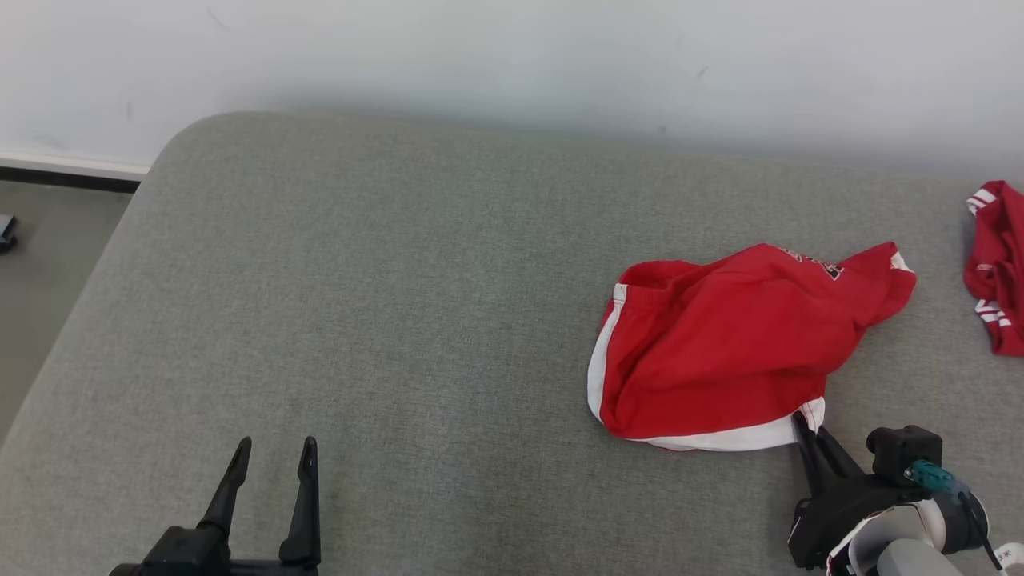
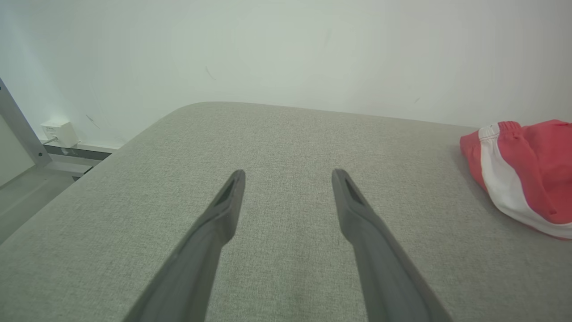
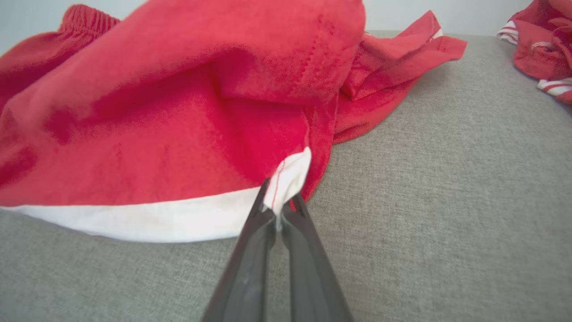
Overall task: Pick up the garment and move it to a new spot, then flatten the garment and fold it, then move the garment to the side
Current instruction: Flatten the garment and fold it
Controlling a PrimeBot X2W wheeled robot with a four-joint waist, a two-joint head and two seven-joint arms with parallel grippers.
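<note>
The garment (image 1: 728,344) is a pair of red shorts with white trim, crumpled on the right half of the grey cushion (image 1: 384,304). My right gripper (image 1: 804,422) is shut on the white-edged near right corner of the garment (image 3: 178,103); the right wrist view shows its fingertips (image 3: 280,205) pinching that white hem. At the lower left, my left gripper (image 1: 274,450) hovers open over bare cushion, well to the left of the shorts. In the left wrist view its two fingers (image 2: 288,176) stand wide apart, with the garment (image 2: 527,170) at the right edge.
A second red garment with white stripes (image 1: 996,264) lies at the cushion's far right edge. A pale wall (image 1: 512,64) runs behind the cushion. Floor (image 1: 40,264) lies past the cushion's left edge, with a white box (image 2: 58,133) by the wall.
</note>
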